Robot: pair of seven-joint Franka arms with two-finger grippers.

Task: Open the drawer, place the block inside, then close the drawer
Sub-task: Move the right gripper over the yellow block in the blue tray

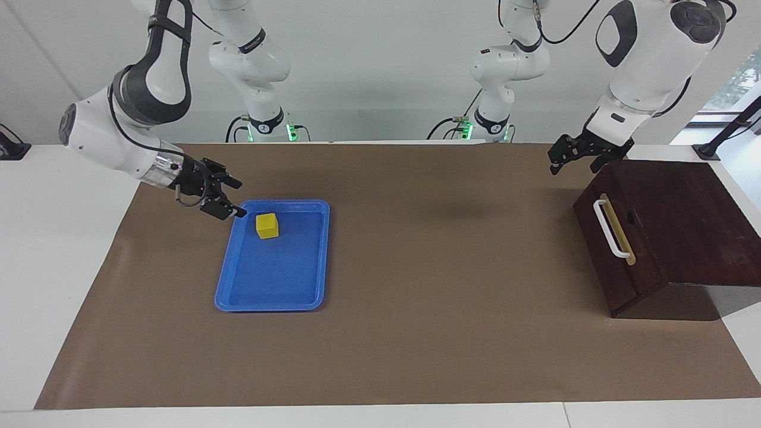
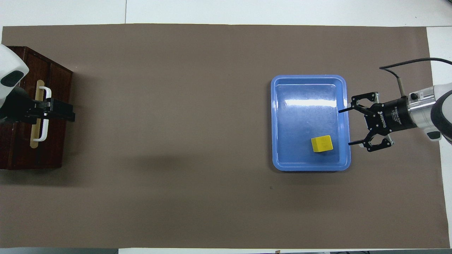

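Block (image 1: 267,226): lay in blue tray (image 1: 309,261), at its robot-side end. Drawer (image 1: 618,238): stood shut at left arm's end of counter (image 1: 416,356). Right tool (image 1: 233,197): wide, over tray rim. Left tool (image 1: 572,156): wide, waited above drawer.

A brown paper mat (image 1: 416,333) covers most of the white table (image 1: 59,267). In the facing view, the flat blue plastic tray (image 1: 270,306) lies on the mat left of centre, and the small yellow cube block (image 1: 267,226) sits inside it in its upper left corner. The dark brown wooden drawer (image 1: 666,238) stands at the frame's right edge, well apart from the tray, its white bar handle (image 1: 609,229) facing the tray. The right gripper (image 1: 238,199) hangs at the tray's upper left rim, just beside the block. The left gripper (image 1: 574,166) is over the drawer's upper left corner.
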